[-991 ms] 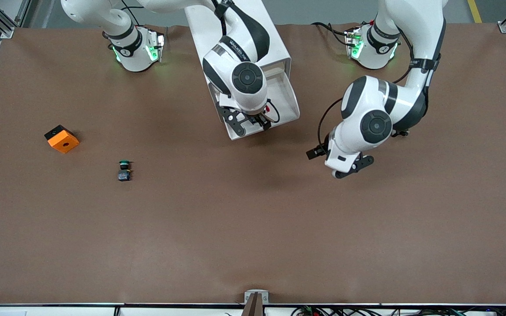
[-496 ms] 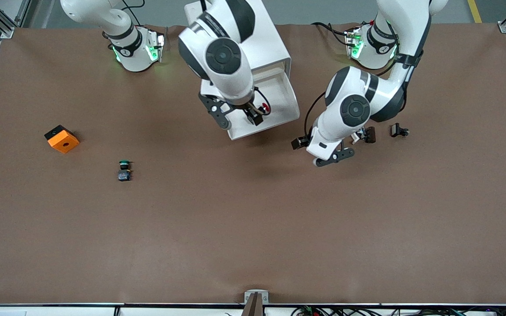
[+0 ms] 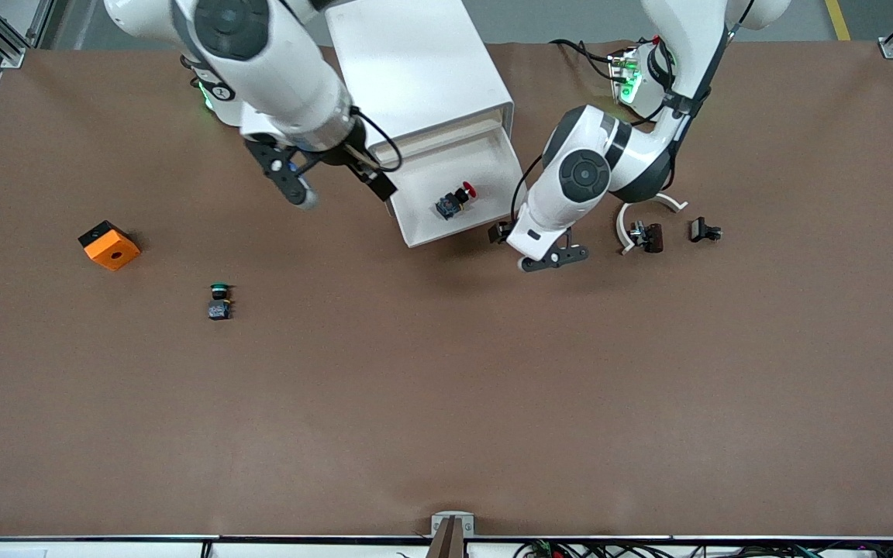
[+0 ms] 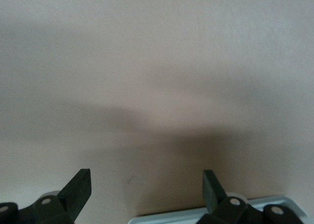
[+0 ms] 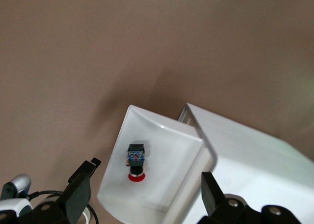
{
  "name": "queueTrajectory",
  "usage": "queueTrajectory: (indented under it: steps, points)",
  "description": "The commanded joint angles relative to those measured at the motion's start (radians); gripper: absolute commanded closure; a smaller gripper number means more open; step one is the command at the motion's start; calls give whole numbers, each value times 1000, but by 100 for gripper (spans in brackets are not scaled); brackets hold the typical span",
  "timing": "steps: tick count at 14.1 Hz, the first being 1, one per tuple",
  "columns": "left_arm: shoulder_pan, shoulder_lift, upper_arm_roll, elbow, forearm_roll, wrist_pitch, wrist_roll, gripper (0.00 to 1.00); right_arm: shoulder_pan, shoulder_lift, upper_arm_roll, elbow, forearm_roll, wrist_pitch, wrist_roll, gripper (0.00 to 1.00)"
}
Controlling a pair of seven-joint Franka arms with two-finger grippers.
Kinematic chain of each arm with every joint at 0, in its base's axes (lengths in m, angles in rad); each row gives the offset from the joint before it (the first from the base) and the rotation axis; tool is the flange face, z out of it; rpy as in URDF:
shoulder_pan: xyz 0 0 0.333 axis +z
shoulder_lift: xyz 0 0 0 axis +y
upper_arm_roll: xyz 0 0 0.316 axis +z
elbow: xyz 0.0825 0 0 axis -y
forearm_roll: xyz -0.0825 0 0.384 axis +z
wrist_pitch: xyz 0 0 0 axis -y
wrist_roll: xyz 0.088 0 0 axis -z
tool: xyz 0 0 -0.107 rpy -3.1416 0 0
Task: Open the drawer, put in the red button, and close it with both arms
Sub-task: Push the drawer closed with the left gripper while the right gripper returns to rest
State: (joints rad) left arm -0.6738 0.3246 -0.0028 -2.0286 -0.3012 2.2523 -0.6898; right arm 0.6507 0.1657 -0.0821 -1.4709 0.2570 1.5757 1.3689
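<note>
A: Where is the small red-capped push button with the dark blocky body (image 3: 454,201) found?

B: It is seen lying on its side inside the shallow white pulled-out drawer (image 3: 493,167) of the tall white boxy cabinet (image 3: 415,62), which stands at the table edge where the arm bases are, between them. The button is nearer the drawer's front edge than the cabinet, and it is touched by neither gripper.

A: How is the right arm's black two-finger gripper (image 3: 330,180) placed?

B: It is held up over the brown table (image 3: 446,387) just beside the drawer, toward the right arm's end, with its fingers (image 5: 81,192) spread apart and nothing between them.

A: And the left arm's black two-finger gripper (image 3: 539,246)?

B: It is held low by the drawer's front corner toward the left arm's end, released as well, nothing being grasped.

A: What else is seen on the table?

B: An orange cube with a hole (image 3: 108,245) and a green-capped button (image 3: 219,301) are seen toward the right arm's end.
</note>
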Motion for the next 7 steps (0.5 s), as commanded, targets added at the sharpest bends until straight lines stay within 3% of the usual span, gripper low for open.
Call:
queueTrajectory:
  steps: [1,5,7]
  points:
    - [3,-22,-43,-36,16,18,-11,0,-123,-78,12,-34,7,-72,-291,0]
    - [3,-27,-126,-52,13,18,-83,0,-275,-147,12,-115,-7,-98,-615,0]
    - [2,-29,-169,-56,13,18,-125,0,-302,-172,12,-138,-86,-95,-727,0]
